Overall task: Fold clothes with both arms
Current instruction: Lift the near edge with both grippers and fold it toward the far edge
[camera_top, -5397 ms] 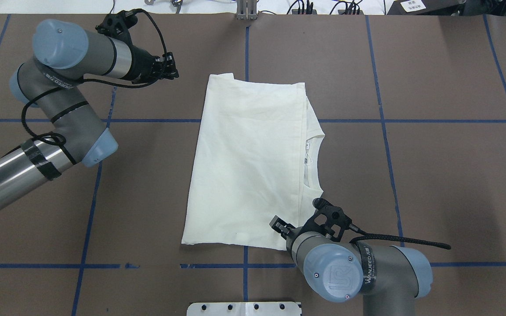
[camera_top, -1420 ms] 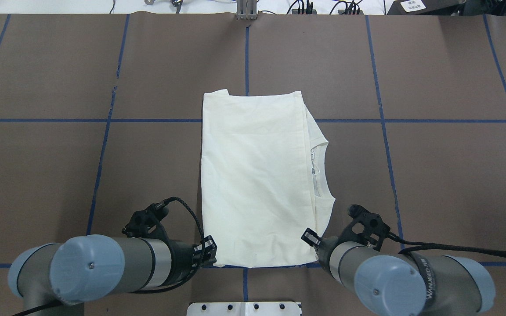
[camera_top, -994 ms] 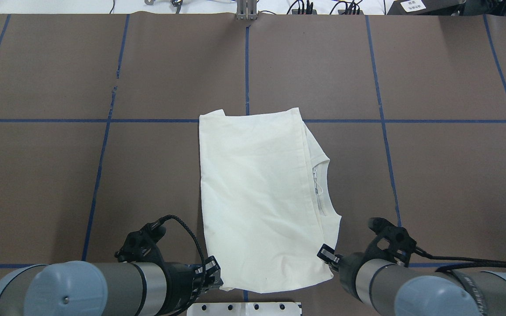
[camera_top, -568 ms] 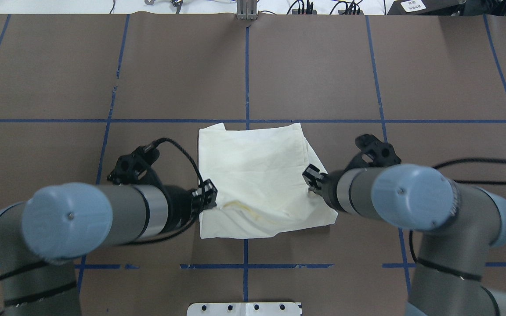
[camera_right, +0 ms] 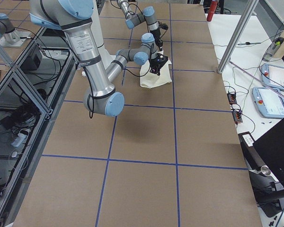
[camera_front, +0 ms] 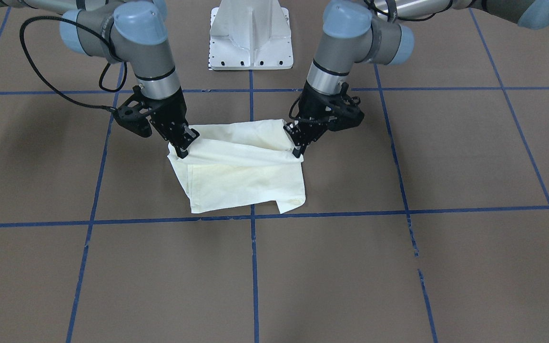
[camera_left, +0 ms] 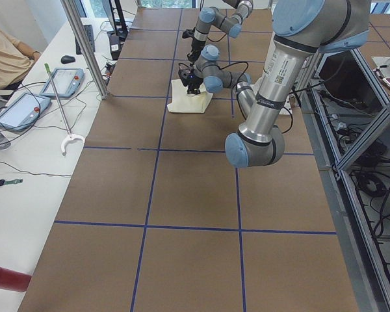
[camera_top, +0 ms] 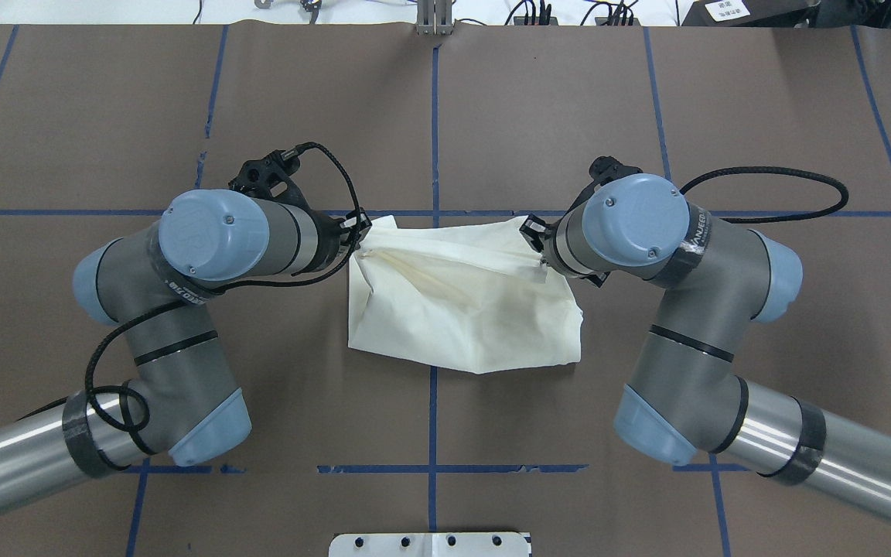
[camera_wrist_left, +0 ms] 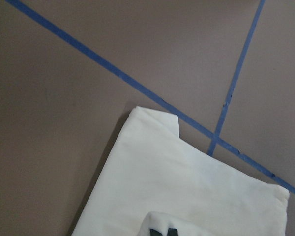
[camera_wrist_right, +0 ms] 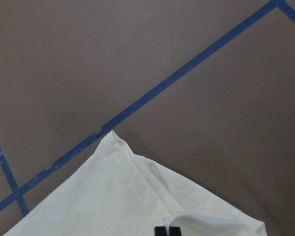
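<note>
My left claw (camera_top: pixel 358 230) and right claw (camera_top: pixel 532 232) each pinch a raised corner of the shirt (camera_top: pixel 465 309) lying mid-table. It looks light, soft and floppy, so I'd hold it by the corners.

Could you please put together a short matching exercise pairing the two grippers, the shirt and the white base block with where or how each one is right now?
Things:
1. left gripper
2. right gripper
3. shirt
4. white base block

Places or states:
A. cream, partly folded, one edge lifted
B. white metal, apart from the cloth
C. shut on the shirt's corner at the front-facing view's left
D. shut on the shirt's corner at the front-facing view's right

Pairs: 1-D, 2-C, 3-A, 4-B
</note>
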